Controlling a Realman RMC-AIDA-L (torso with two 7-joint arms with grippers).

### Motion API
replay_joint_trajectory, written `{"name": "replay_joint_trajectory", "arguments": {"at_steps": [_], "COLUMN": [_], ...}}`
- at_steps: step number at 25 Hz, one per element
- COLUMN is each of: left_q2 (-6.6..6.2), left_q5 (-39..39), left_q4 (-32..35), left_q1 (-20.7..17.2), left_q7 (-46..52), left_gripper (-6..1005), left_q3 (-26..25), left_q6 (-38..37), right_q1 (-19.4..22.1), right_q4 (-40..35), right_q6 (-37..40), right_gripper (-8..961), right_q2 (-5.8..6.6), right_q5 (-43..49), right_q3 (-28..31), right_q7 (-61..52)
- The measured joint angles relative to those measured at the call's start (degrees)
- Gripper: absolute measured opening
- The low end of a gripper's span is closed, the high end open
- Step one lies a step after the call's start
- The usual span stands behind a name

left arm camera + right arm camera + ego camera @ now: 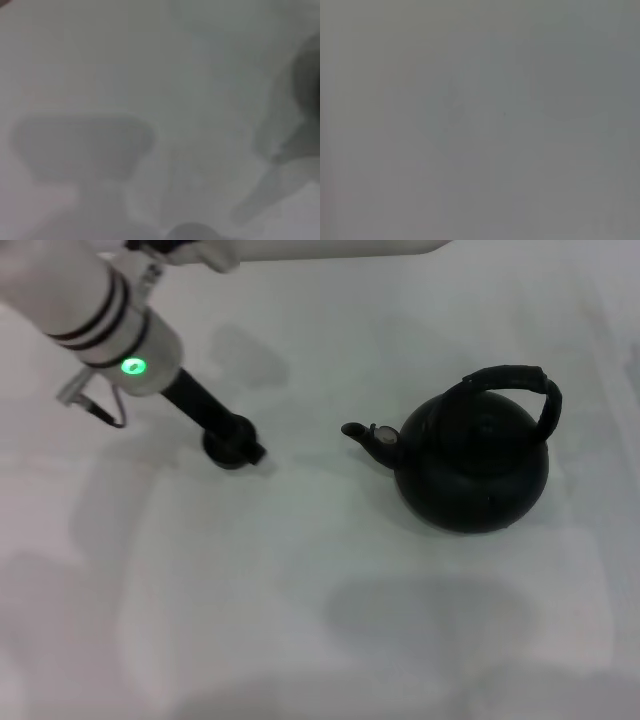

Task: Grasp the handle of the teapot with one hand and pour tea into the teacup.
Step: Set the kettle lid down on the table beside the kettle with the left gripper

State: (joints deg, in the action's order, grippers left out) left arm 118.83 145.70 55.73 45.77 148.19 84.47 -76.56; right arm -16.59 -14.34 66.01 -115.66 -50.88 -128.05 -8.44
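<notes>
The teapot [470, 465] stands upright on the white table at the right in the head view, with its short spout [360, 432] pointing left. Its arched black handle [512, 378] loops over the top, and nothing touches it. The small round black teacup [225, 452] sits at the left, well apart from the spout. My left gripper [243, 443] comes down from the upper left and ends right at the teacup, overlapping it. My right gripper is out of view.
The white table [300, 620] runs open in front of and between the teapot and the teacup. The left wrist view shows only blurred table with soft shadows [82, 145]. The right wrist view shows a plain grey surface.
</notes>
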Motion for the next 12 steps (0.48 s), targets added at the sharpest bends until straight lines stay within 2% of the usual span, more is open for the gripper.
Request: {"name": "replay_joint_trajectory", "arguments": {"at_steps": [12], "left_q2": [0.29], "left_q5": [-4.15], "left_q4": [0.18], "left_q1": [2.37], "left_q7": [0.37], "left_gripper": [700], "left_q3": [12.54], "left_q6": [1.76], "right_q1": [-0.37], "right_q4": [0.10], "right_q6": [0.00], "right_gripper": [854], "right_q2": [-0.01], "right_q5": [0.00], "right_q3": [0.00], "right_q7": [0.00]}}
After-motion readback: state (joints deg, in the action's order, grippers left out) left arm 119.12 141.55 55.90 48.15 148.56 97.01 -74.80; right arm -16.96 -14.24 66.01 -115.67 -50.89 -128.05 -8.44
